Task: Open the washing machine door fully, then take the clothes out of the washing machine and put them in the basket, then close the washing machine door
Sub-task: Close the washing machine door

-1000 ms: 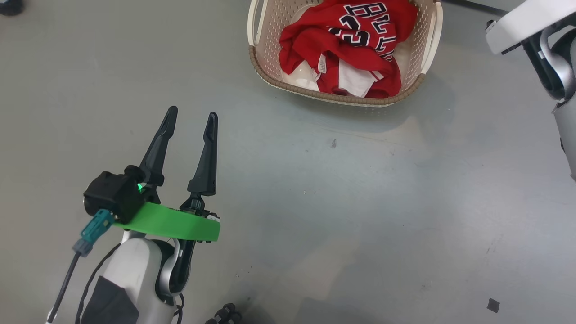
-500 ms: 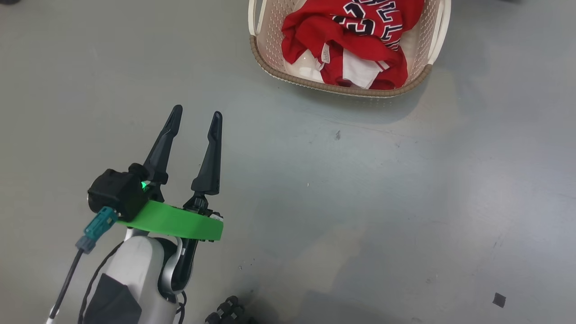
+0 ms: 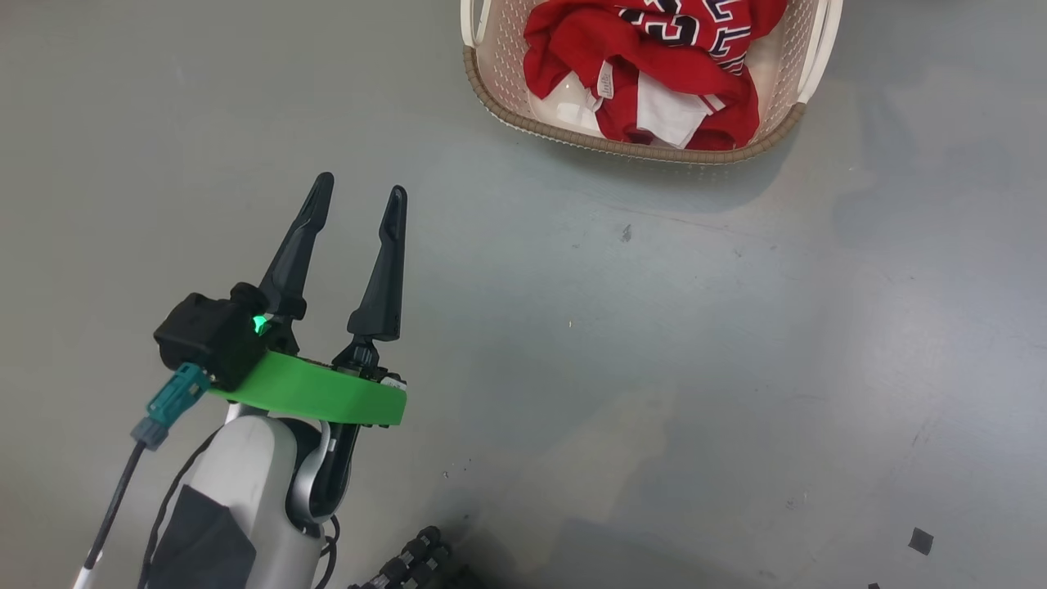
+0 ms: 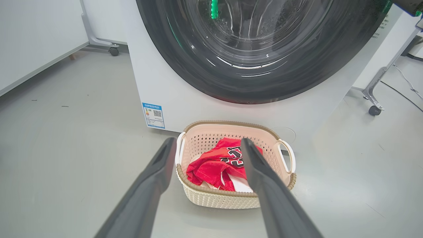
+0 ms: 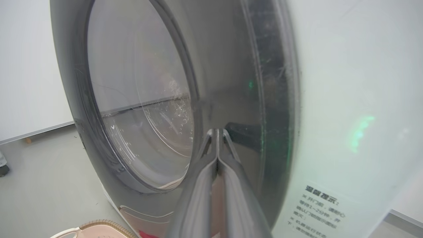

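Evidently the camera and the right gripper are moved: the clothes (image 3: pixel 654 65) are kept in the basket (image 3: pixel 638 152), the left gripper (image 3: pixel 361 184) is spread empty apart from it, and the right gripper (image 5: pixel 216 132) is pinched together at the washing machine door (image 4: pixel 198 77) behind it; closing is judged underway.

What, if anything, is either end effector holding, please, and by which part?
Nothing is held: the left end effector is open and empty; the right end effector is shut on nothing.

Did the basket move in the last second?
No. The basket sits higher and further right in the head view, but the dark floor speck below its rim shifted the same way, so the camera moved, not the basket.
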### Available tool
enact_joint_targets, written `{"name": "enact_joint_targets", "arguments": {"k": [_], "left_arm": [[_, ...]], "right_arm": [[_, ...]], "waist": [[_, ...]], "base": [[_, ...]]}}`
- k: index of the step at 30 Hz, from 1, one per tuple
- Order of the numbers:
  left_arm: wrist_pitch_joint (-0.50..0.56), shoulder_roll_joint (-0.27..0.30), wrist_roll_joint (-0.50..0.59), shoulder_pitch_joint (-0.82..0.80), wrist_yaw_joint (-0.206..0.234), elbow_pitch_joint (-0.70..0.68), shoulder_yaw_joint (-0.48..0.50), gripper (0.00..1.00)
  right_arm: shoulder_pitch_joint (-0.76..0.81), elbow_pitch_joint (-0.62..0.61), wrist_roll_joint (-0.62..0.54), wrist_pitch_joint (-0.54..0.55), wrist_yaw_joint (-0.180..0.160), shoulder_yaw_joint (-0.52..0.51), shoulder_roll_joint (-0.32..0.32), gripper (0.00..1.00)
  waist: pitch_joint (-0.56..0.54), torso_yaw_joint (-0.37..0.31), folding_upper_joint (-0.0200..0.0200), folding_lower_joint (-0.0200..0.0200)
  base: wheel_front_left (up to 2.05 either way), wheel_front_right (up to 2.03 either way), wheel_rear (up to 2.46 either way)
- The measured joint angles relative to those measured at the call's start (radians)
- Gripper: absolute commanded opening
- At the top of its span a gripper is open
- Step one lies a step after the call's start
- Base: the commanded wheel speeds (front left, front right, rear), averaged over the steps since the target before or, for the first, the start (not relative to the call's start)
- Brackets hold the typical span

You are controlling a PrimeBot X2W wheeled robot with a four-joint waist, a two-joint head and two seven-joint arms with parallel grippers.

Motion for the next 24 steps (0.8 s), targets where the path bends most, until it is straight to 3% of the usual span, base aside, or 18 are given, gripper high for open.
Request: {"name": "enact_joint_targets", "arguments": {"k": [13,24], "left_arm": [[0.0,-0.002,0.008,-0.015,-0.004,0.023,0.017,1.0],[0.0,-0.002,0.03,-0.016,-0.011,0.075,0.052,1.0]], "right_arm": [[-0.001,0.081,-0.001,-0.066,0.0,0.022,0.02,0.0],[0.19,0.155,0.023,-0.143,0.0,0.038,0.085,0.0]], "waist": [[-0.022,-0.01,0.0,0.0],[-0.117,-0.039,0.0,0.0]], "base": [[0.0,0.0,0.0],[0.0,0.0,0.0]]}}
